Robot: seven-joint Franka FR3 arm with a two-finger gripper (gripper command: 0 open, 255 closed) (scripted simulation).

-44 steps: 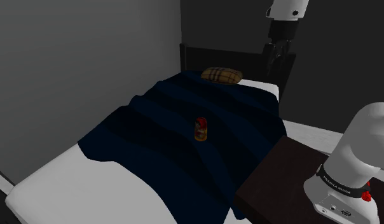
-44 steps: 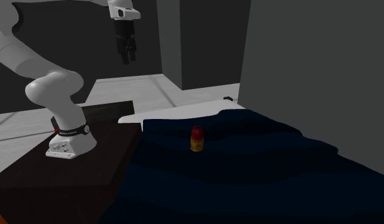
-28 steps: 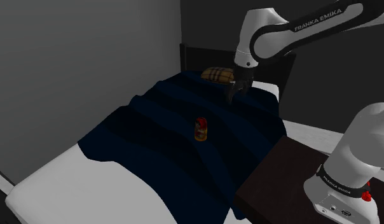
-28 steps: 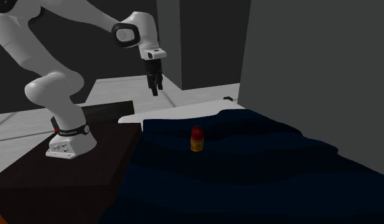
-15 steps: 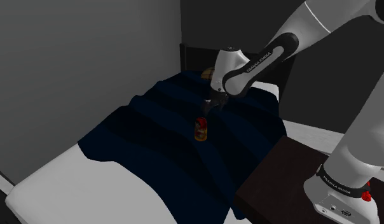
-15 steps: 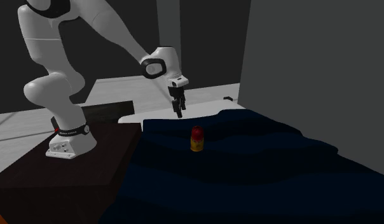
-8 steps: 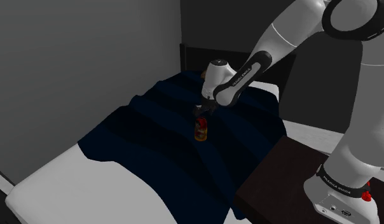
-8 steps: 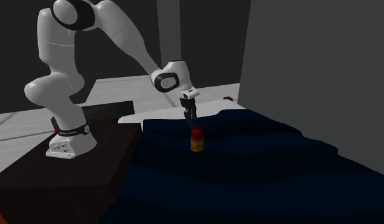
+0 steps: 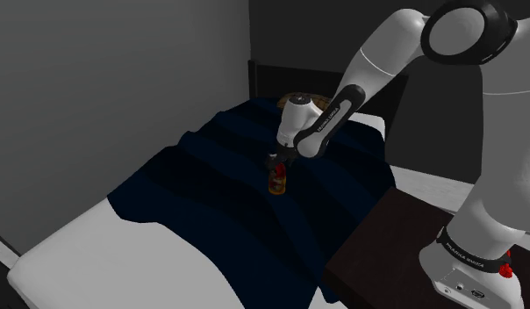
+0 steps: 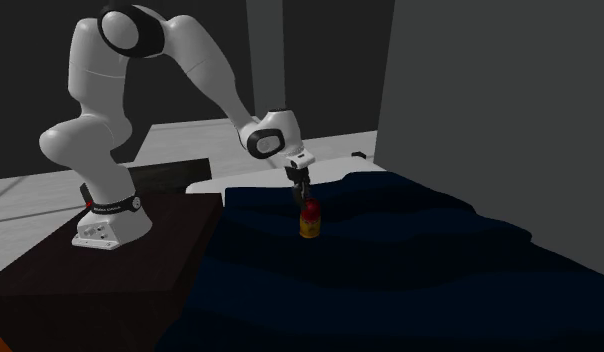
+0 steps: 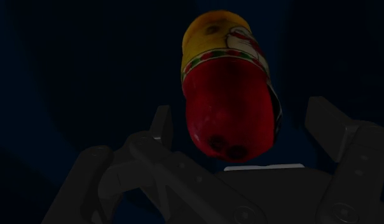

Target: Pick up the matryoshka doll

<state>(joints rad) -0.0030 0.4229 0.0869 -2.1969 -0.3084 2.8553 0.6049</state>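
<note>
The matryoshka doll stands upright on the dark blue blanket in the middle of the bed; its top is red and its lower part is yellow. My gripper hangs just above it, pointing down. In the second exterior view the gripper is right over the doll's red head. In the wrist view the doll lies between the fingers of my gripper, which stand apart on either side of the red top without touching it. The gripper is open.
A plaid pillow lies at the bed's head, partly behind my arm, against a dark headboard. White mattress shows at the bed's foot. The dark brown stand carries the arm's base at the shoulder view's lower right.
The arm has swung down from high above the headboard to the doll. Over the last half second the gripper sank a little lower over the doll's head. The doll has not moved.
</note>
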